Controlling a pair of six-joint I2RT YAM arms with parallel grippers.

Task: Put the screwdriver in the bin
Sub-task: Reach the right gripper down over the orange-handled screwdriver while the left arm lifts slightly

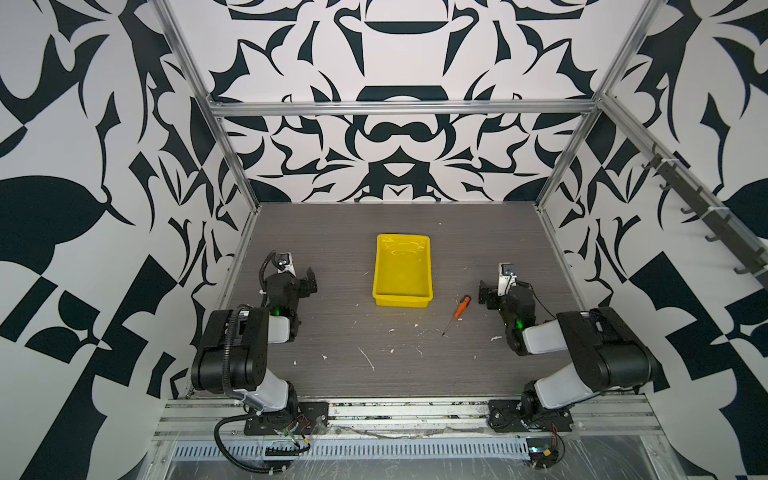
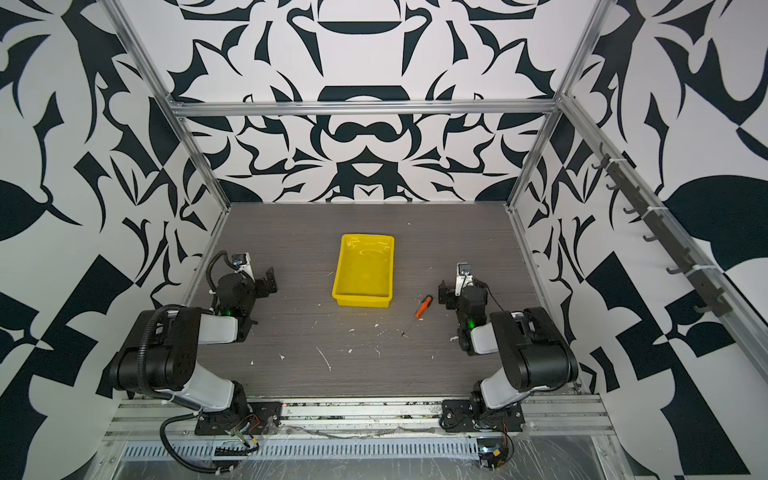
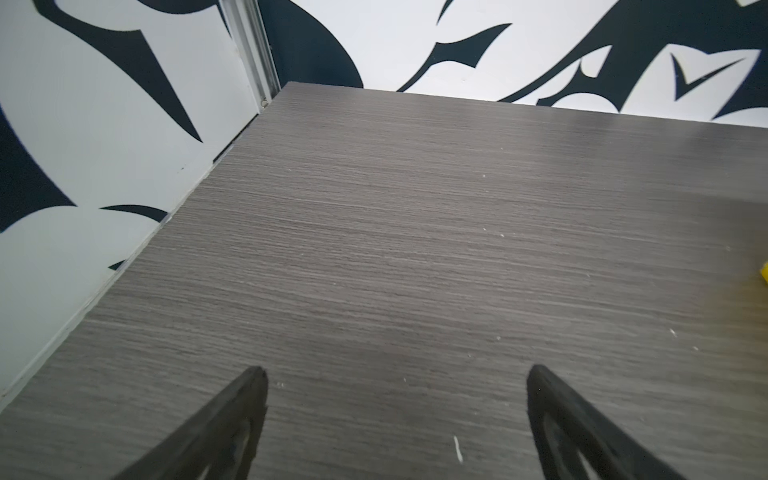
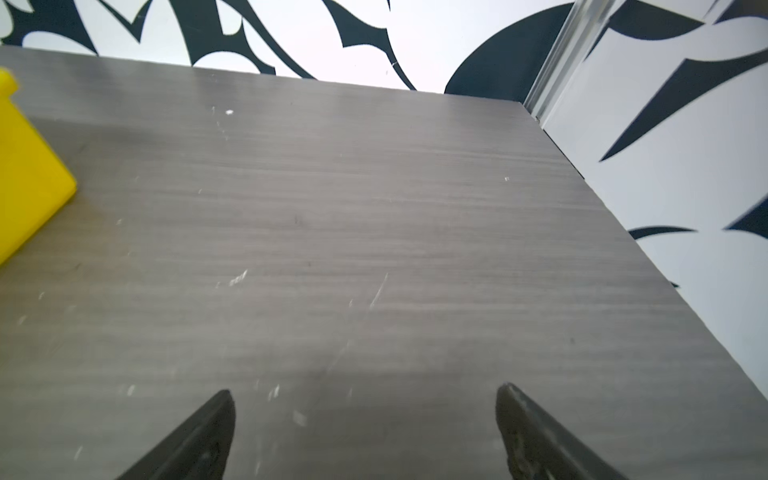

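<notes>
1 grey wood-grain desk carries everything, and no part of the task is done yet. 2 arms sit folded low, 1 by the desk's left edge and 1 by its right. The left gripper hangs over bare desk with its jaws wide apart and empty. The right gripper is spread just as wide and holds nothing; in both top views it hangs near the screwdriver's capped end, not touching it.

The bin stands about the middle of the desk, empty. It looks light, so an arm that clips its rim on the way over would probably shove it across the desk or tip it.

The screwdriver lies flat between the bin's near right corner and the desk's right edge, apart from the bin. Its black cap points toward the far edge and its tip toward the near edge.

I see 3 likely failures here. A descent slightly off line could knock the round handle and send it rolling. Closing on the thin shaft rather than the orange handle could let it slip or pivot. Letting go high above the glossy bin floor could bounce it back out.

White flecks dot the desk near the tip; they seem harmless, though they could be mistaken for the tip.
</notes>
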